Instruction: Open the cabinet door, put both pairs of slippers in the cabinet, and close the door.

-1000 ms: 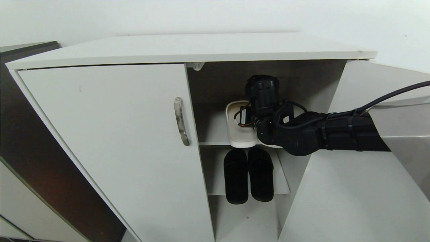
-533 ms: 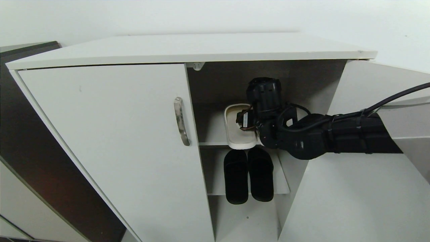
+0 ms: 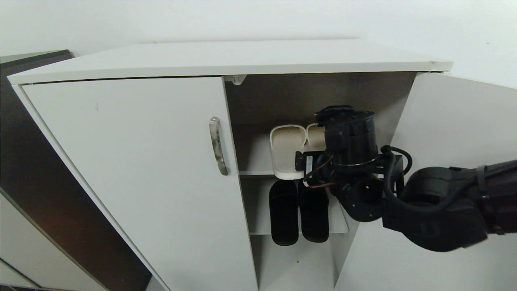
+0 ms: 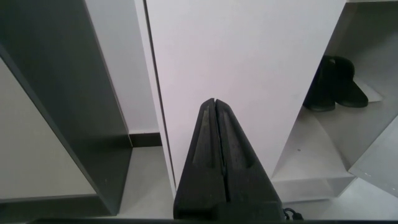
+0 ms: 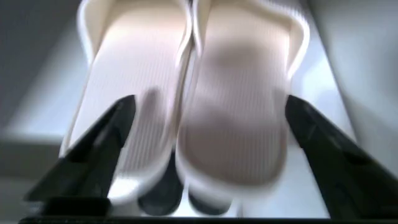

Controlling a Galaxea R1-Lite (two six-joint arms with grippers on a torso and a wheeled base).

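Note:
A cream pair of slippers (image 3: 287,150) lies side by side on the cabinet's upper shelf, and a black pair (image 3: 299,210) sits on the shelf below. The right door (image 3: 428,133) stands open; the left door (image 3: 133,161) is closed. My right arm's wrist (image 3: 349,137) hangs just in front of the opening. In the right wrist view my right gripper (image 5: 210,102) is open, its fingers (image 5: 93,162) spread wide, short of the cream slippers (image 5: 236,99) and holding nothing. My left gripper (image 4: 214,102) is shut and empty, low in front of the closed left door (image 4: 249,68).
A metal handle (image 3: 218,145) runs down the closed left door's right edge. A dark panel (image 3: 44,182) stands left of the cabinet. The cabinet's bottom compartment (image 3: 297,262) lies under the black slippers (image 4: 339,84). A white wall rises behind.
My right arm has drawn back out of the upper shelf, toward me. The cream slippers stay on the shelf, the right one still partly hidden behind my right arm.

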